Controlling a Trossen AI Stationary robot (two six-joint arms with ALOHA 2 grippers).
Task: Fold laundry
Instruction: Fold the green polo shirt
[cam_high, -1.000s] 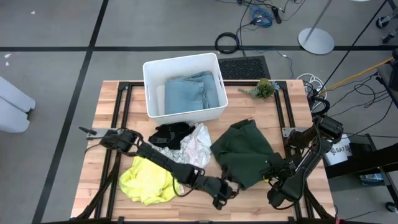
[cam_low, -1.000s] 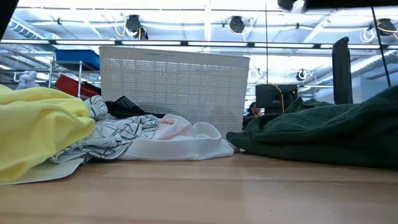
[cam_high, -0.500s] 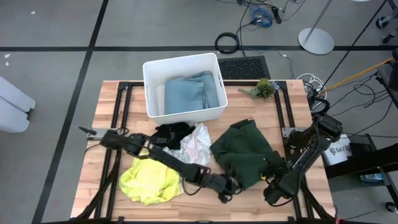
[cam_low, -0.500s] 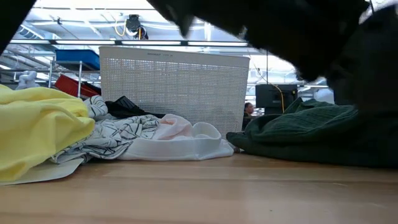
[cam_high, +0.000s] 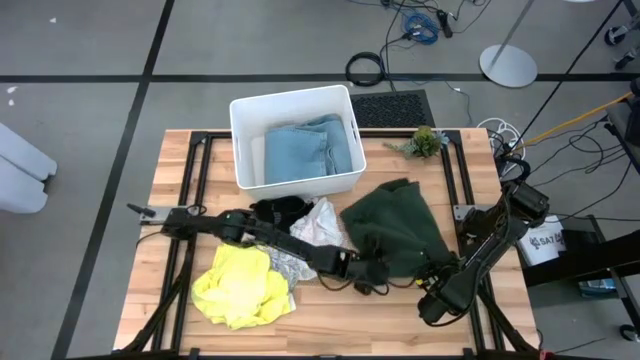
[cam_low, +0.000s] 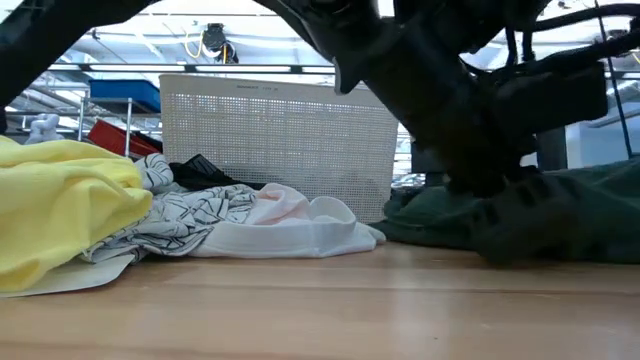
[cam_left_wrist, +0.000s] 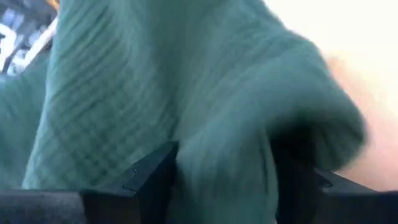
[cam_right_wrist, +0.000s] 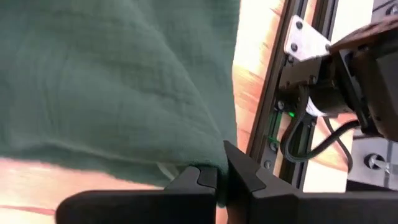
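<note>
Left end effector (cam_high: 378, 281) sits spread around a fold of the dark green garment (cam_high: 392, 232) on the worktop (cam_high: 180, 170); right end effector (cam_high: 432, 287) pinches that garment's near edge

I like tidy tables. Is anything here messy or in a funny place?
Yes. The yellow garment, patterned white garment and black garment lie crumpled in a heap, unfolded. The dark green garment is rumpled too, with both grippers at its near edge. Only the light blue and whitish garments sit in the bin.

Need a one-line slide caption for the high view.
Both grippers at the dark green garment's near edge; right shut on it.
</note>
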